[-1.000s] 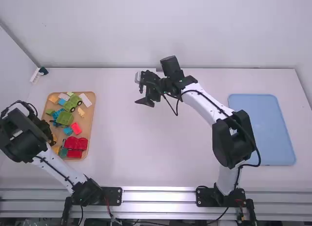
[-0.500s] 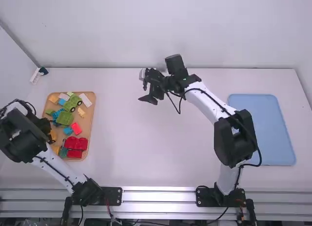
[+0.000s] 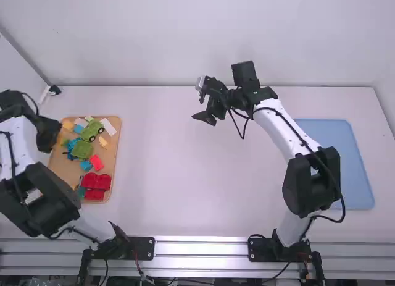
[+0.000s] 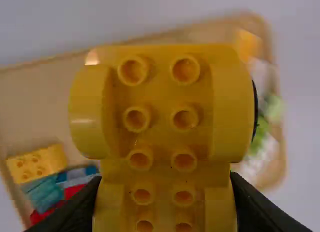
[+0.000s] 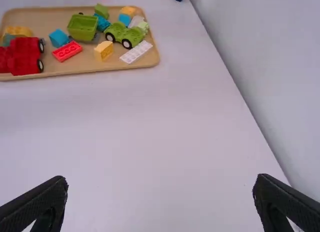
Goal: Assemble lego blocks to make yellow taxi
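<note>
Over the left edge of the wooden tray (image 3: 115,168) is my left gripper (image 3: 47,135), its fingertips hidden in the high view. In the left wrist view my left gripper (image 4: 166,202) is shut on a yellow studded car body (image 4: 160,106) with rounded wheel arches, held above the tray. My right gripper (image 3: 203,109) hangs over the table's back middle. Seen from the right wrist, the right gripper (image 5: 161,192) stands wide open with nothing between its fingers. On the tray a small yellow block (image 5: 103,50) lies beside a red brick (image 5: 67,50).
Other tray pieces include a red vehicle (image 3: 96,185), a green wheeled base (image 3: 92,131), a green box-shaped piece (image 3: 81,149) and a white plate (image 3: 108,126). A blue mat (image 3: 345,168) lies at the table's right. The back wall stands behind the right gripper.
The left arm has risen, and its gripper has shifted up the picture from the tray's lower left. The right gripper has moved to the right, still over the back of the table.
</note>
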Action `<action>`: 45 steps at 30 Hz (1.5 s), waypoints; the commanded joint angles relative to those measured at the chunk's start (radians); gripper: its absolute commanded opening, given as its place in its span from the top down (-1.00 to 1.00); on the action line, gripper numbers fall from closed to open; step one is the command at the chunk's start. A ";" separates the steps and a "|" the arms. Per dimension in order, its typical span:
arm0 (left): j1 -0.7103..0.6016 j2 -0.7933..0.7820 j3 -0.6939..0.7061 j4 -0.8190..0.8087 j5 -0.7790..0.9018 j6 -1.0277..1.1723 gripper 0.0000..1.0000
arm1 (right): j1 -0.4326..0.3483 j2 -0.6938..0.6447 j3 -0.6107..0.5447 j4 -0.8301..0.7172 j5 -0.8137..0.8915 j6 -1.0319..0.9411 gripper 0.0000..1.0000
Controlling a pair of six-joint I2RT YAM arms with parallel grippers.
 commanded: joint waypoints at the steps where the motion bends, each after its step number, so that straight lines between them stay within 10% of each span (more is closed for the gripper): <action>1: -0.129 -0.043 -0.041 -0.006 0.148 0.384 0.60 | -0.024 -0.055 0.036 -0.024 -0.008 0.004 -0.98; 11: -0.600 -0.037 -0.076 0.076 0.169 0.885 0.31 | -0.182 -0.145 0.024 -0.149 0.092 0.193 -0.97; 18: -0.838 -0.036 -0.159 0.126 0.170 1.152 0.72 | -0.290 -0.233 -0.134 -0.149 0.100 0.238 -0.97; 22: -0.938 -0.022 -0.220 0.178 0.169 1.245 0.63 | -0.327 -0.322 -0.281 -0.085 0.100 0.241 -0.97; 34: -1.171 0.201 -0.261 0.220 0.155 1.695 0.15 | -0.393 -0.668 -0.707 0.317 0.100 0.446 -0.97; 45: -1.207 0.304 -0.262 0.269 0.150 1.665 -0.16 | -0.394 -0.651 -0.767 0.432 0.099 0.498 -0.97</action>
